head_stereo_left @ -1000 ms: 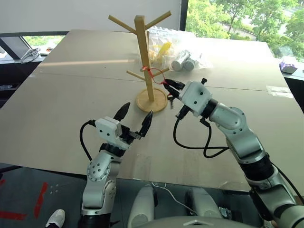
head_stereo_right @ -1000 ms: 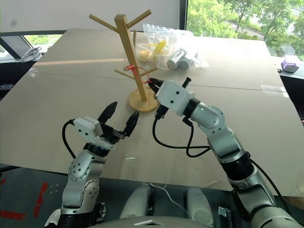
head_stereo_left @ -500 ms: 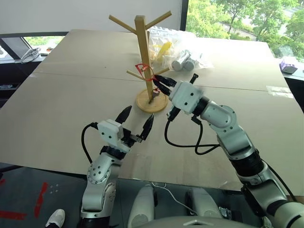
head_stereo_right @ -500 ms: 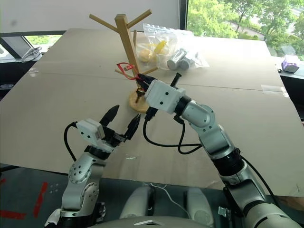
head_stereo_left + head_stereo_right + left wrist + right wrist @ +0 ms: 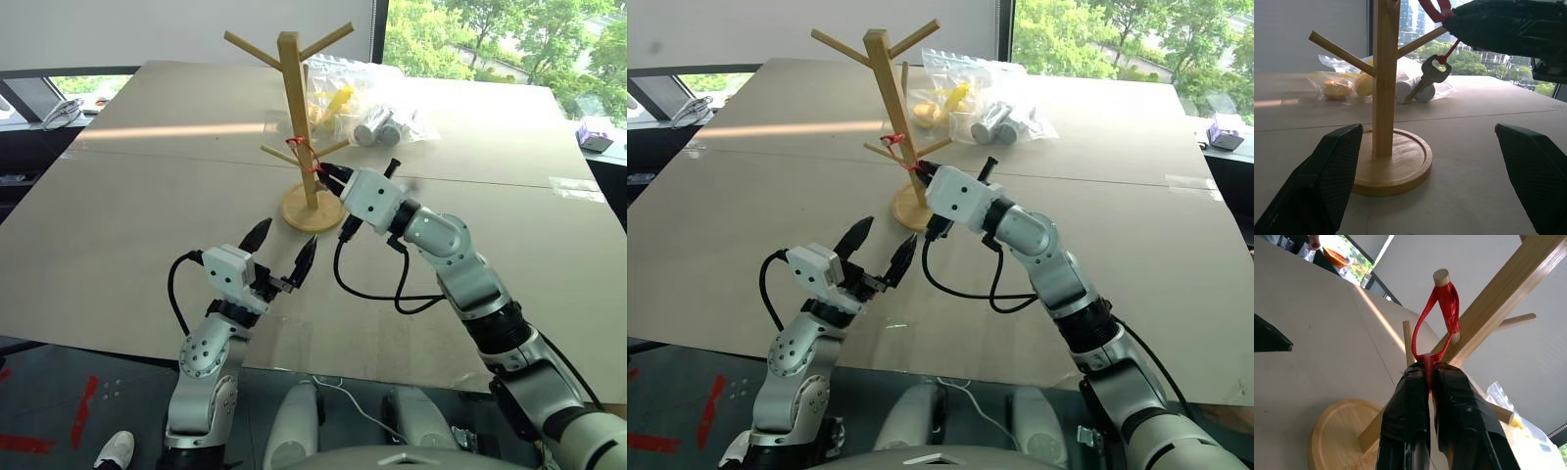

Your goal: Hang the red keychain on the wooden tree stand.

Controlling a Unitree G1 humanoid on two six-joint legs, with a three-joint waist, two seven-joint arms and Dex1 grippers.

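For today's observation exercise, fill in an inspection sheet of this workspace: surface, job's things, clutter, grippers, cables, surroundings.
Surface: pale brown table, bare around the stand.
Job's things: wooden tree stand upright; red keychain looped over a lower peg's tip, silver key dangling.
Clutter: clear plastic bags of small items behind the stand.
Grippers: right gripper shut on the keychain's strap; left gripper open, holding nothing.
Cables: black cables looping along both arms.
Surroundings: windows, trees outside.
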